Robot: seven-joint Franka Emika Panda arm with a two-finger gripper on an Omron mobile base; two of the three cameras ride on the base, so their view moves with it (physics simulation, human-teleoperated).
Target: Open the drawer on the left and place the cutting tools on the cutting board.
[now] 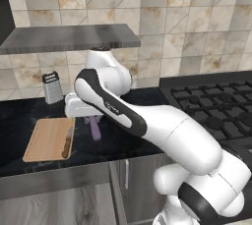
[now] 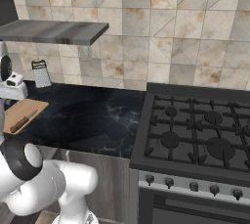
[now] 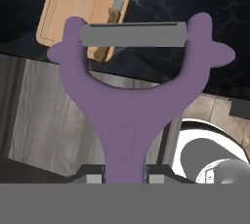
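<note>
In the hand view my gripper [image 3: 126,176] is pinched on the stem of the purple peeler [image 3: 134,96], with its Y-head and steel blade pointing away from the camera. In the left base view the peeler [image 1: 94,128] hangs below the hand over the dark counter [image 1: 128,135], just right of the cutting board [image 1: 47,140].

Below it the drawer [image 3: 53,120] shows its grey wood-grain inside, standing out from the counter's front edge.

The cutting board lies near that front edge. The knife [image 1: 68,142] rests along the board's right side, with its brown handle toward the front. The board's left and middle are bare wood.

Behind the board, the metal box grater [image 1: 51,87] stands against the tiled wall, under the grey shelf [image 1: 69,38]. The gas stove [image 2: 200,135] is well apart to the right, with open black counter between.
</note>
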